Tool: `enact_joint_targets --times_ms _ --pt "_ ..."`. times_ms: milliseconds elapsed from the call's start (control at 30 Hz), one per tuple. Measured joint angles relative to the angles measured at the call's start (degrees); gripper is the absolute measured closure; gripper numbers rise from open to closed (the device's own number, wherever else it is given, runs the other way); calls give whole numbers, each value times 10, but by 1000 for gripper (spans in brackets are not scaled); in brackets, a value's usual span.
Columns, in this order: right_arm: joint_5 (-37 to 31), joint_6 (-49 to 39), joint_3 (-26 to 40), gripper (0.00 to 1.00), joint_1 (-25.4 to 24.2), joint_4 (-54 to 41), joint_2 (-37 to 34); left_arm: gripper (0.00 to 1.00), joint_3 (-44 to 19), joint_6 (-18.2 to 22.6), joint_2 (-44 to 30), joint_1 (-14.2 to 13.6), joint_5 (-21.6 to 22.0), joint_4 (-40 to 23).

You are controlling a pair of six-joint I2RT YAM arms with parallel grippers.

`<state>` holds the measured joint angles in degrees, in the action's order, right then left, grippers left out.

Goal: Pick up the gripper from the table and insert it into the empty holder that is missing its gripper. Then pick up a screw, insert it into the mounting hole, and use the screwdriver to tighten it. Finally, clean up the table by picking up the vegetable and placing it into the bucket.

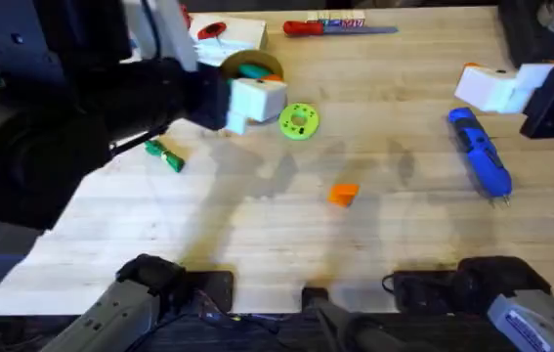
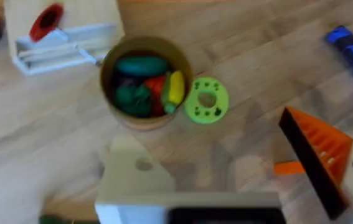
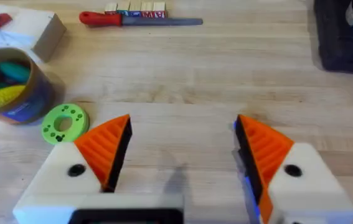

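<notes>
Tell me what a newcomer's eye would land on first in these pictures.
First, the small orange gripper block lying alone mid-table in the overhead view. Next, the blue-handled screwdriver toward the right side, below the right gripper, whose orange-padded fingers stand open. Then the tan bucket of toy vegetables beside a green ring-shaped disc, with the green vegetable lying at the left.

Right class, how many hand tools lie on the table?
2. The red-handled tool lies at the far edge; the blue screwdriver lies on the right side. Others may be hidden under the left arm.
</notes>
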<state>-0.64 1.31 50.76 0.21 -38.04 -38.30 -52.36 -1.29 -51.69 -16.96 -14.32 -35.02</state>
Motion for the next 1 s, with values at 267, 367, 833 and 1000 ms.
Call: enact_joint_targets --times_ms 267,367,833,1000 --pt "0 0 0 11 0 0 0 13 0 15 0 -87 -10 77" --pt "0 0 0 11 0 0 0 14 0 16 0 -88 -10 67" --pt "0 0 0 11 0 0 0 13 34 45 21 -99 -9 144" --pt "0 0 0 10 0 -6 0 12 165 52 131 -118 -9 245"
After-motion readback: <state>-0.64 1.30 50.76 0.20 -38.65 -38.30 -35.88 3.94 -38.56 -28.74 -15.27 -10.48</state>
